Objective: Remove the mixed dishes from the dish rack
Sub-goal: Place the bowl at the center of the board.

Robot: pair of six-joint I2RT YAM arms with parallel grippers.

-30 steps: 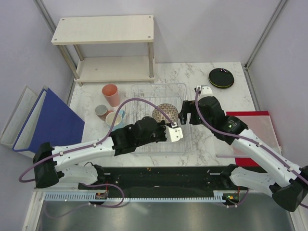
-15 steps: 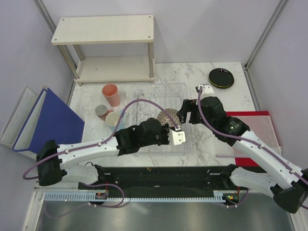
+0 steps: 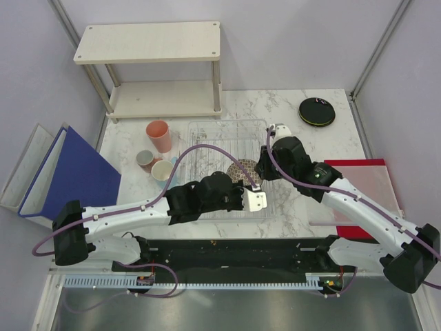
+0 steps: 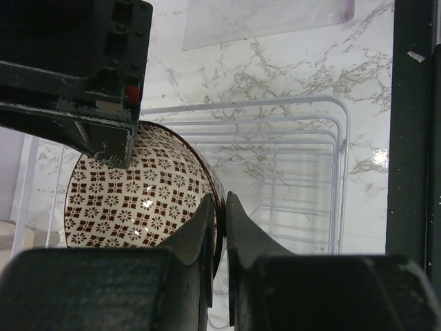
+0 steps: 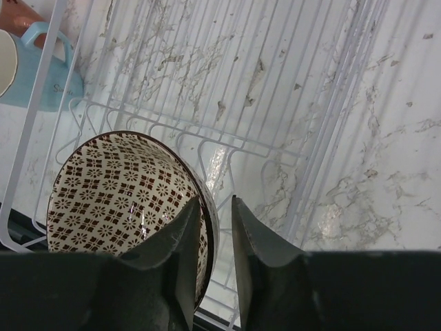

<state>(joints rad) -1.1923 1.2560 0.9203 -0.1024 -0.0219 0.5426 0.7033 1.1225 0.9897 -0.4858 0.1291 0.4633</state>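
Over the silvery wire dish rack (image 3: 207, 138), my right gripper (image 5: 215, 207) has narrowed around the rim of the net-patterned beige bowl (image 5: 117, 193), though I cannot tell if it grips; my left gripper (image 4: 220, 203) clamps that rim, so a handover looks likely.

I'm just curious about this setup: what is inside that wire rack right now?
Nothing that I can see; above it is a patterned bowl, tilted, its rim pinched by the left gripper, the right gripper still closing around it. The wire rack shows bare grid; the arms cover its near part, so that is unseen.

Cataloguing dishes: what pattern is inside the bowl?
Bowl: beige with dark red-brown flower squares; clearest in left wrist view.
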